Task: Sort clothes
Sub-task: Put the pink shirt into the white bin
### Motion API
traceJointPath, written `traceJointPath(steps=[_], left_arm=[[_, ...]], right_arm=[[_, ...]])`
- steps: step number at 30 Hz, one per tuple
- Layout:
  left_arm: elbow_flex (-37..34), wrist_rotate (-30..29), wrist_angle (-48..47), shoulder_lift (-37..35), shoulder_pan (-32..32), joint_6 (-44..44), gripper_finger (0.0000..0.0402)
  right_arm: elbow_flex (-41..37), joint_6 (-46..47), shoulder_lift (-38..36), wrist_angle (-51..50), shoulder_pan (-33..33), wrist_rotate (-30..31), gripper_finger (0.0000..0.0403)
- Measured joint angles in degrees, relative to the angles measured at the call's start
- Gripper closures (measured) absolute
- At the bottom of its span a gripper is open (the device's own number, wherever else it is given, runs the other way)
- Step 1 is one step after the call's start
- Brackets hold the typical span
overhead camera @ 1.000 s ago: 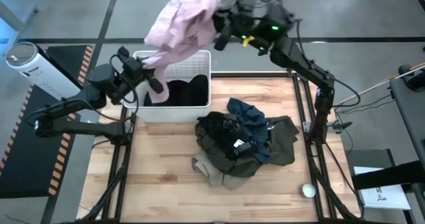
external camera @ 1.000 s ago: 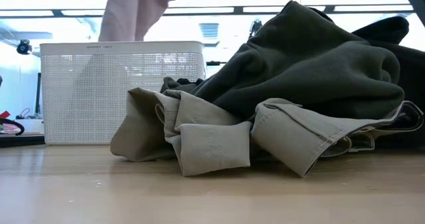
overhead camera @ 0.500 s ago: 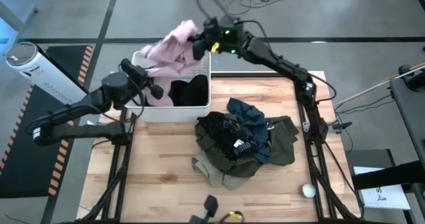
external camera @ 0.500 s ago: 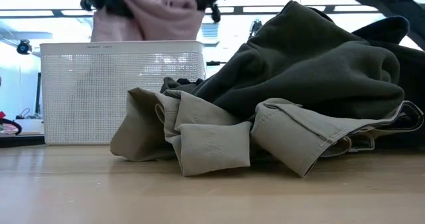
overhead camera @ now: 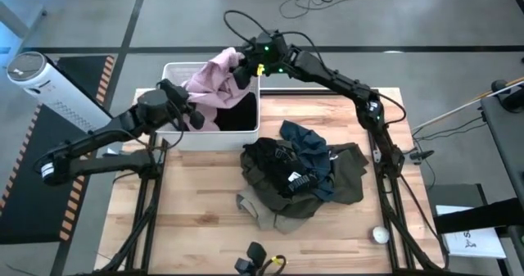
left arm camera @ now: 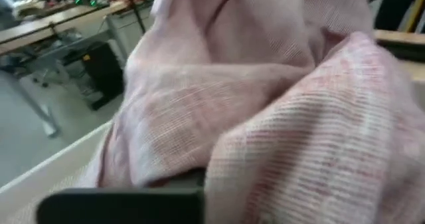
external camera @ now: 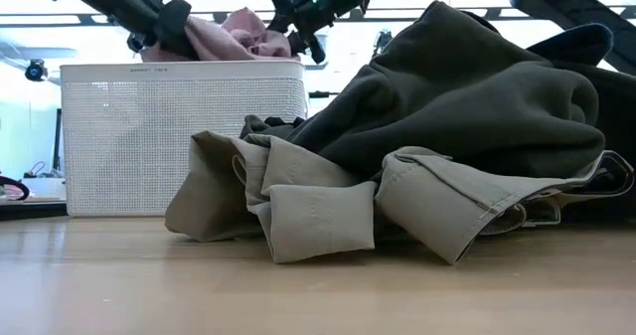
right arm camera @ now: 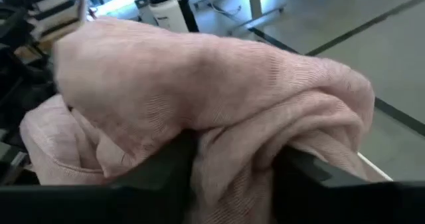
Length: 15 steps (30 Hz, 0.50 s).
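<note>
A pale pink garment [overhead camera: 211,81] lies bunched over the top of the white basket [overhead camera: 176,135] at the table's far left; it rises above the rim in the low view [external camera: 235,39]. A black garment [overhead camera: 239,115] lies inside the basket. My left gripper [overhead camera: 193,115] is shut on the pink garment's near-left part, over the basket. My right gripper [overhead camera: 243,68] is opening on its far-right part, at the basket's far right corner. A pile of black, navy, olive and tan clothes [overhead camera: 296,176] rests on the table's middle. My left gripper holds a bunched fold of the pink garment [left arm camera: 166,164] from the table's left, just above the basket's rim. The cloth fills its wrist view and hides most of the fingers. The cloth sags slack into the basket. My right gripper is letting go of a thick bunch of the pink garment [right arm camera: 232,154] between its two fingers [right arm camera: 166,164], several layers together. It comes slanting down from the table's far right. The cloth bulges past the fingers and droops slack onto the basket.
A small white ball [overhead camera: 381,235] lies near the table's near right corner. A small black and yellow object [overhead camera: 260,262] shows at the near edge. The tan garment [external camera: 298,211] spreads at the pile's near side. Bare wood lies near left of the pile.
Both grippers have come down toward the basket with the pink garment. My right gripper has also gone toward the table's left. The garment, which hung high and long above the basket, is now bunched low over the basket's top.
</note>
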Motion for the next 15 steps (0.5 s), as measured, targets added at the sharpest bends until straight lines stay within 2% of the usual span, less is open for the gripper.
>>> traceJointPath(steps=[7,11,15], left_arm=[[8.20,0.32,-8.65,-0.09,-0.04,0.25,0.0259],[13.52,0.32,-15.60,-0.11,-0.07,0.23,0.0202],[17.73,0.32,-20.71,-0.34,-0.07,-0.07,0.0159]], right_arm=[[0.02,1.74,-3.08,0.46,0.13,-0.30,0.0150],[0.02,2.88,-3.69,0.38,0.13,-0.23,0.0122],[0.09,5.09,-2.65,1.79,0.13,-0.22,0.0116]])
